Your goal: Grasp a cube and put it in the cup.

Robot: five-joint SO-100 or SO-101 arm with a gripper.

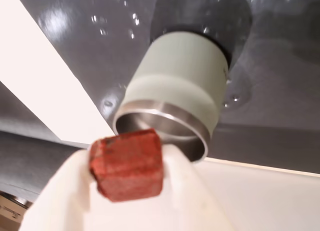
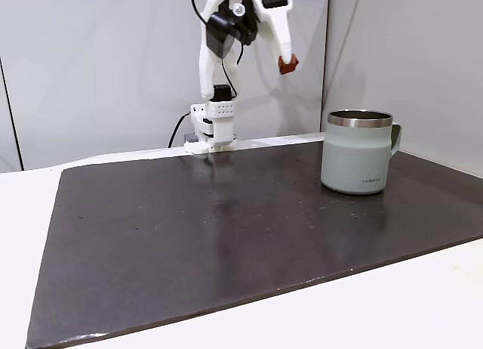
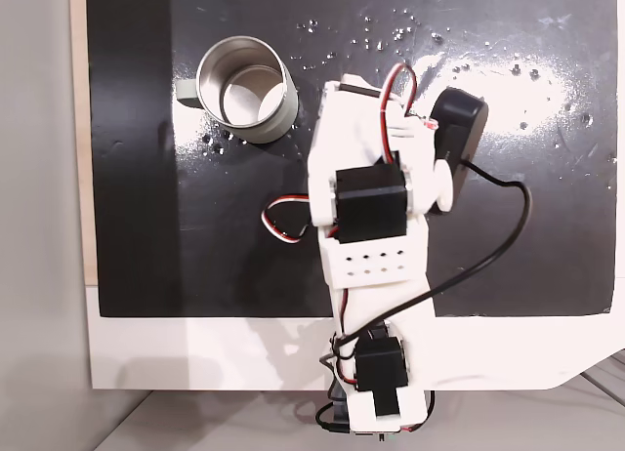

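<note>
currently the jaws hold the cube pinched between the two white fingers, closed down to the block's width. it sits near the fingertips, with much of its face exposed in the wrist view, so the grip looks shallow to me.

in a fixed view the gripper is high in the air, well above the dark mat on the surface, with the block a small red dot at the tip. the cup stands upright on the mat's right side in that view, handle turned away from the arm, well apart from the gripper and far below it. from above, the cup is open and looks empty, and sits up-left of the arm; the arm body hides the jaws there.

risks from here, as i judge them:
- gripper isn't over the mouth yet. the wrist view shows the steel rim beyond and above the block, not under it. releasing now would drop the block on the mat.
- drop height is large. even when aligned, a small block can clip the rim and bounce out. better to lower first.
- shallow pinch: a fast swing or jerk could let the block slip early.
- coming in too low risks hitting the rim or handle and shoving or tipping the cup.
- wrist view is blurred, so alignment is hard to judge from it alone.
</note>
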